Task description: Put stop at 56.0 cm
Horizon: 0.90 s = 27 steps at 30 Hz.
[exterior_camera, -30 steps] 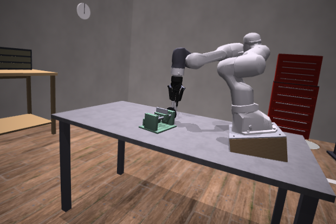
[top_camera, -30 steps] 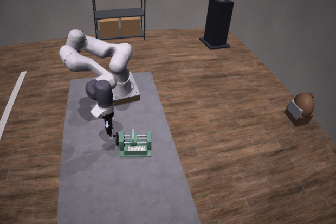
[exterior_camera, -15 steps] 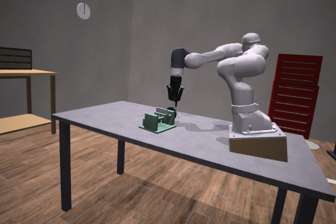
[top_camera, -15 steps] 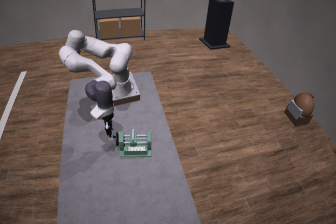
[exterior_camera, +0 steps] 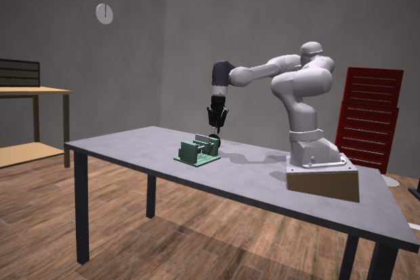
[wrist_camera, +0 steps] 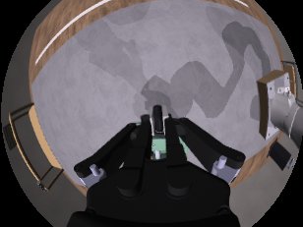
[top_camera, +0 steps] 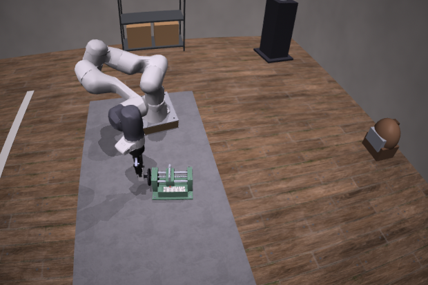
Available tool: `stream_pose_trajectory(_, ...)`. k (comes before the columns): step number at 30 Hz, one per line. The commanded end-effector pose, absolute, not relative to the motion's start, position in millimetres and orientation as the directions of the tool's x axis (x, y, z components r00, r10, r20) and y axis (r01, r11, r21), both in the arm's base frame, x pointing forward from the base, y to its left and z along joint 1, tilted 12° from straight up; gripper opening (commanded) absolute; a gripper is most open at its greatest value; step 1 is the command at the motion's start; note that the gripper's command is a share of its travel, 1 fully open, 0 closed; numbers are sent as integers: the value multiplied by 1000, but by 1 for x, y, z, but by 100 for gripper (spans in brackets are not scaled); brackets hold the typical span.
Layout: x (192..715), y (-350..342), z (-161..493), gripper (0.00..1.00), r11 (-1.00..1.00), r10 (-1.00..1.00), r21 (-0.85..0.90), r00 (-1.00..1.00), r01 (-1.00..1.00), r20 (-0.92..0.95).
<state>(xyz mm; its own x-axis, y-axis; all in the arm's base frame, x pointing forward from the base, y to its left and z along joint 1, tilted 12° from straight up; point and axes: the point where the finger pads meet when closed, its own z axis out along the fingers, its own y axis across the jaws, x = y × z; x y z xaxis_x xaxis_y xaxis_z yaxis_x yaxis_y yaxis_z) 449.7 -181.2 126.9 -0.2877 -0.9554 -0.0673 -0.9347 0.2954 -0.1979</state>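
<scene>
The green stop fixture [top_camera: 154,185] [exterior_camera: 188,152] [wrist_camera: 160,144] stands on the table. Its stop carriage [top_camera: 169,179] sits on the rods, left of the middle between the end plates in the top view. A small red mark [top_camera: 170,186] shows at the left part of the white scale [top_camera: 176,189]; the numbers are too small to read. The black handwheel [top_camera: 149,177] [exterior_camera: 215,141] is on the fixture's left side. My gripper [top_camera: 139,174] [exterior_camera: 215,131] [wrist_camera: 157,112] points down and is shut on the handwheel's handle, which sticks out between the fingertips in the wrist view.
The grey table [top_camera: 155,239] [exterior_camera: 135,147] carries the arm's base [top_camera: 161,125] [exterior_camera: 322,181] behind the fixture. A workbench [exterior_camera: 37,90], a red tool cabinet [exterior_camera: 368,123] and a shelf rack [top_camera: 152,16] stand away from the table.
</scene>
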Motion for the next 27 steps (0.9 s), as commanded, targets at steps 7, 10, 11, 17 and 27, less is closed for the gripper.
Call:
stream_pose_trajectory(7, 458, -183, 121, 4, 298, -955, -200, -290, -933, -68)
stream_pose_trajectory(10, 461, -183, 118, 4, 298, -955, -200, -290, -933, -68)
stream_pose_trajectory(11, 462, -184, 117, 4, 298, -955, -200, -290, -933, -68)
stream_pose_trajectory(17, 466, -184, 109, 4, 298, -955, -200, -290, -933, -68)
stream_pose_trajectory(27, 468, -184, 96, 4, 298, -955, -200, -290, -933, -68)
